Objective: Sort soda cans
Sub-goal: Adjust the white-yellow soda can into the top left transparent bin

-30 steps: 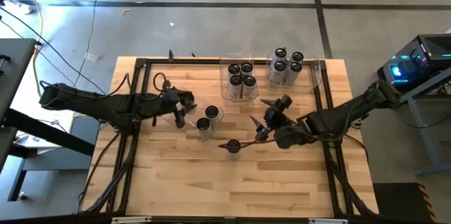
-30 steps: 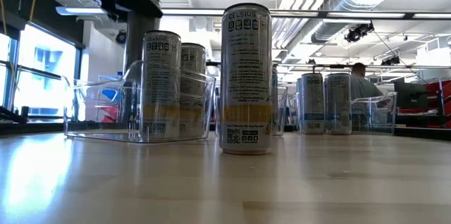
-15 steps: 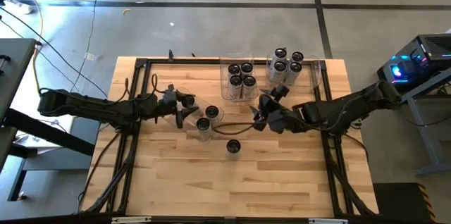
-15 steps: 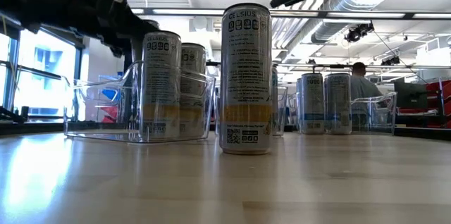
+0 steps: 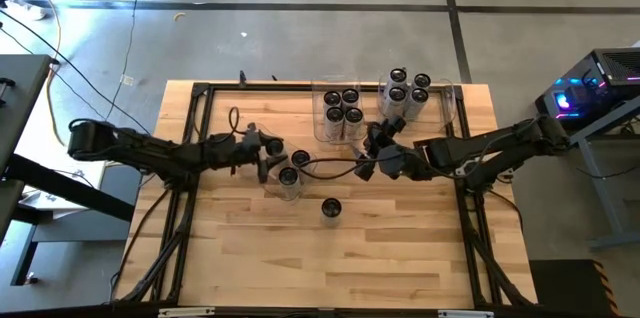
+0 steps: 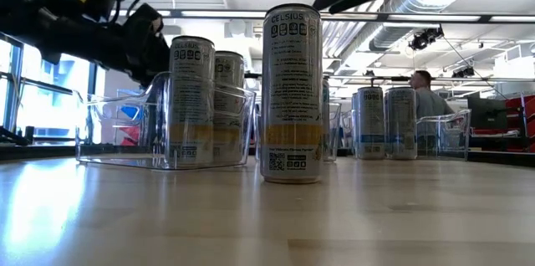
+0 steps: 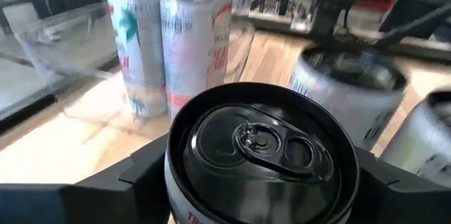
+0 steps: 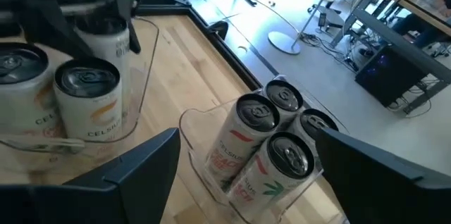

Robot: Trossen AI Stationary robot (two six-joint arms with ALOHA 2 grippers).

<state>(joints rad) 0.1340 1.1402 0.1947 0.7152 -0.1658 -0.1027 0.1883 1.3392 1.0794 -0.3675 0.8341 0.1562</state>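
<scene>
My left gripper [image 5: 268, 153] reaches from the table's left into the clear left bin [image 5: 300, 186], opening around a soda can [image 7: 261, 153] that stands upright beside two other cans [image 5: 288, 178] in that bin. My right gripper [image 5: 375, 148] hangs open and holds nothing, above the table at the middle bin's near right corner; in its wrist view its fingers flank the middle bin's cans [image 8: 271, 146] from above. One lone can [image 5: 331, 210] stands on its base on the bare wood, the big centre can [image 6: 292, 94] in the low view. My left gripper is letting go of the can between its two fingers, one on each side of the upper side wall [image 7: 173, 182] just under the rim. The fingers [image 8: 130, 9] come in about level from the table's left. The can stays upright; its base is hidden, so whether it rests on the bin floor does not show.
The right bin [image 5: 448, 108] at the far edge holds several cans. A black frame [image 5: 200, 93] runs around the table. Bare wood [image 5: 330, 268] spreads toward the near edge. A person [image 6: 422, 90] sits far behind in the room.
My left gripper has come down with its can, a little toward the table's right, into the left bin beside the two cans there. My right gripper has moved away from the lone can toward the far edge and the middle bin, still open.
</scene>
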